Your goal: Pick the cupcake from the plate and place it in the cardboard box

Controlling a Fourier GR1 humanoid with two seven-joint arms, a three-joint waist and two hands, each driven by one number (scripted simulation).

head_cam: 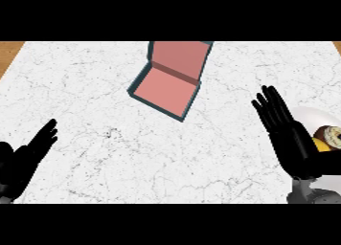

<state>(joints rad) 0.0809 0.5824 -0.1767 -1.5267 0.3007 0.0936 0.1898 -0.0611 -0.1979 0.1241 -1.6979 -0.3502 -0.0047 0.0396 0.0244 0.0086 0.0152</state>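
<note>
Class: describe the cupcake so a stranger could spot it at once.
Start at the white marble counter and go to its right edge, where a white plate lies beside the open right robot hand. The cupcake sits on that plate: brown base, pale ringed top, far smaller than the pink-lined box.

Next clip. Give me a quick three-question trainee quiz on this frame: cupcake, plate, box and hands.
1. True or false: the cupcake is on the plate.
2. Which hand is beside the plate? A) left hand B) right hand
3. Fill in: the open box is ___ inside.

Key: 1 true; 2 B; 3 pink.
</note>
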